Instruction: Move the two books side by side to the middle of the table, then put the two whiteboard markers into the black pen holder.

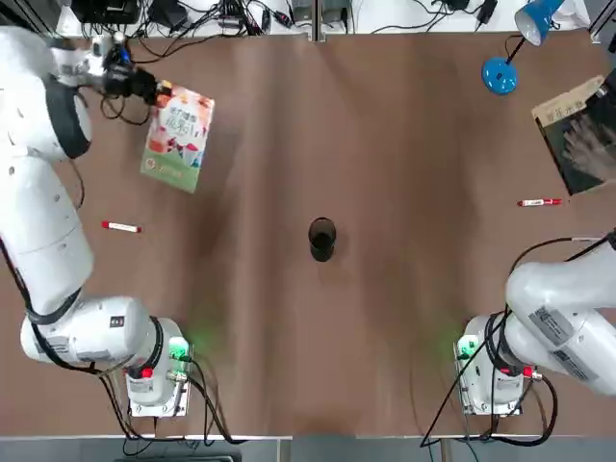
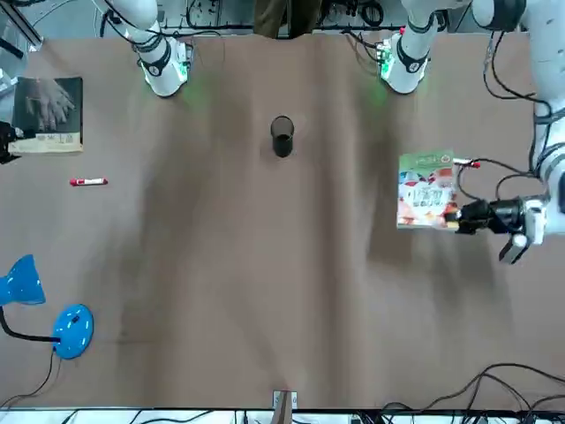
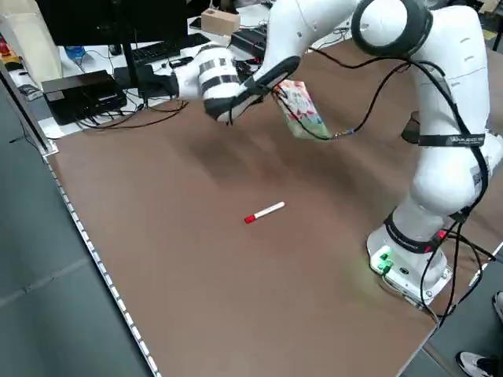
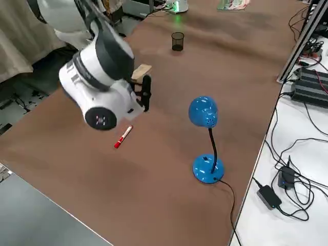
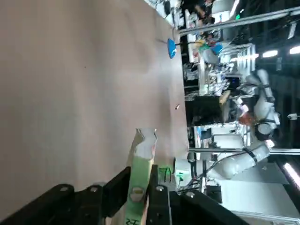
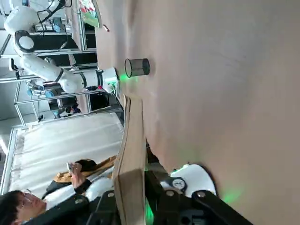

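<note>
My left gripper point(image 1: 157, 92) is shut on the far corner of the floral book point(image 1: 178, 141), which hangs tilted above the table's far left point(image 3: 301, 108). In the left wrist view its green edge point(image 5: 139, 174) sits between the fingers. At the right edge my right gripper point(image 4: 145, 88) is shut on the dark grey book point(image 1: 583, 144), held off the table point(image 2: 48, 113). One red-capped marker point(image 1: 122, 227) lies near the left side, the other marker point(image 1: 540, 202) near the right. The black pen holder point(image 1: 322, 239) stands upright mid-table.
A blue desk lamp point(image 1: 500, 74) stands at the far right corner, just beyond the dark book. Cables and equipment point(image 1: 192, 14) line the far edge. The brown table point(image 1: 385, 318) stretches between the two arm bases.
</note>
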